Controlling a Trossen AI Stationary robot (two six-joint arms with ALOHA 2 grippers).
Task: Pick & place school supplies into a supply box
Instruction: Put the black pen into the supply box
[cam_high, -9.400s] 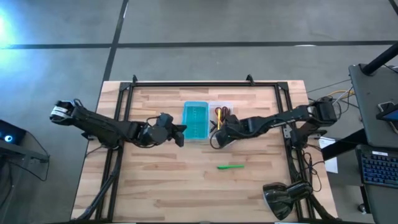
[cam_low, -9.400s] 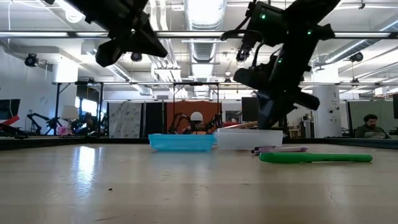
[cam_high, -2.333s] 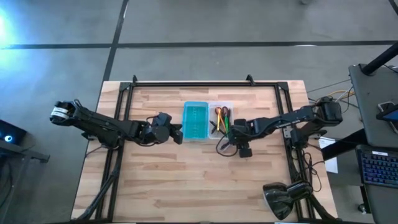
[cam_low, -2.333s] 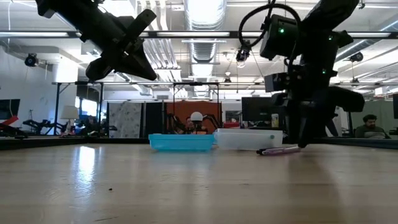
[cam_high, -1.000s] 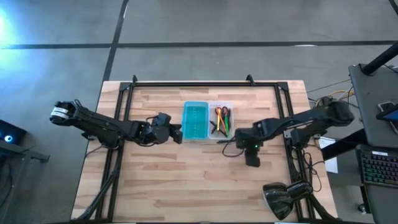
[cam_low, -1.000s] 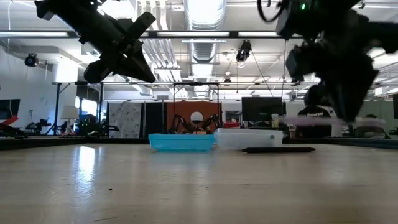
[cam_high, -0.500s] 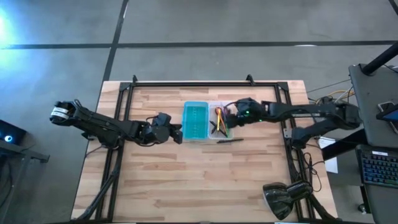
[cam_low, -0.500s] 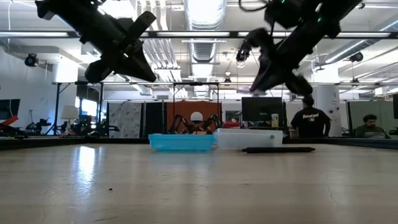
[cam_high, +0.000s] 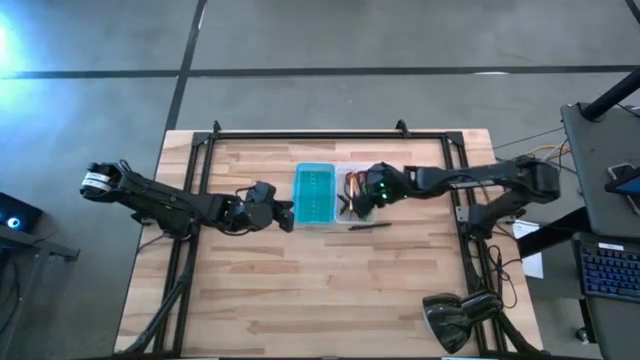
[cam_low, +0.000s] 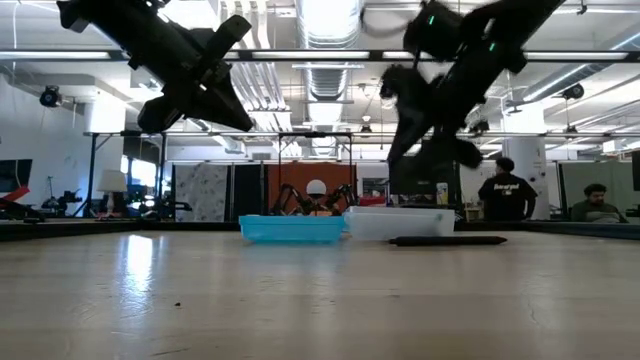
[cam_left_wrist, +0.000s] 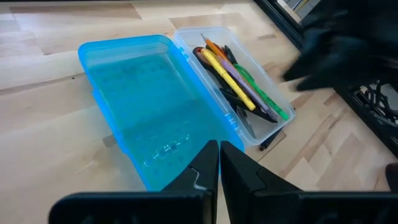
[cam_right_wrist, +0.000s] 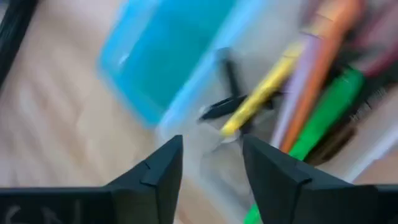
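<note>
The supply box lies open in the middle of the table, turquoise half (cam_high: 313, 195) on the left and clear half (cam_high: 356, 178) on the right. In the clear half lie a yellow pencil (cam_left_wrist: 231, 78), a green marker (cam_left_wrist: 264, 99), an orange pencil (cam_right_wrist: 314, 90) and a pale purple pen (cam_right_wrist: 292, 112). One dark pen (cam_high: 370, 226) lies on the table by the box's near right corner. My right gripper (cam_right_wrist: 211, 168) hovers open over the clear half, its fingers pointing down at the supplies. My left gripper (cam_left_wrist: 219, 165) is shut and hangs left of the turquoise half.
A black frame (cam_high: 300, 133) runs along the table's far edge and down both sides. A dark lamp-like object (cam_high: 455, 315) sits at the near right corner. Bare wood lies near the front edge. People stand in the room beyond the table (cam_low: 507, 195).
My right gripper has risen a little, ending over the box's clear half. The light-coloured pen seen in its fingers a second ago no longer shows there. The dark pen has stayed where it was over the last second.
</note>
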